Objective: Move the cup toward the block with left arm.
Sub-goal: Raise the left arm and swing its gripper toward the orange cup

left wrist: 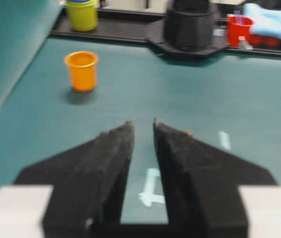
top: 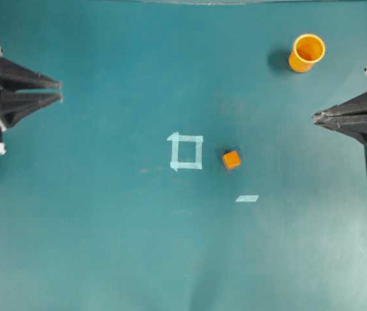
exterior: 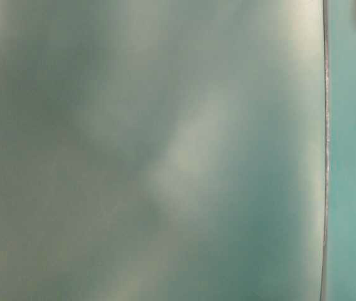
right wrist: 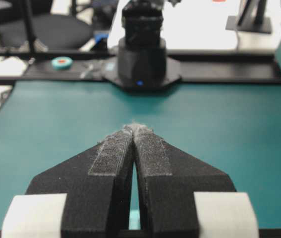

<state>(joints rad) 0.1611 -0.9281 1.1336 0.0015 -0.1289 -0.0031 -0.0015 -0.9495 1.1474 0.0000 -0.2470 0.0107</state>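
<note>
The yellow-orange cup [top: 307, 52] stands upright at the far right of the overhead view, and shows in the left wrist view [left wrist: 82, 70] too. The small orange block [top: 232, 159] sits near the middle; only its edge [left wrist: 188, 133] peeks over one finger in the left wrist view. My left gripper [top: 60, 91] hovers at the left edge, narrowly open and empty [left wrist: 143, 124]. My right gripper [top: 315, 117] is at the right edge, below the cup and apart from it, shut and empty [right wrist: 134, 129].
A pale tape square outline [top: 186, 151] lies left of the block, with a tape strip [top: 247, 198] below-right of it. Beyond the mat stand a yellow-green cup [left wrist: 82, 14], a red cup [left wrist: 239, 27] and a blue cloth [left wrist: 274, 22]. The table-level view is blurred.
</note>
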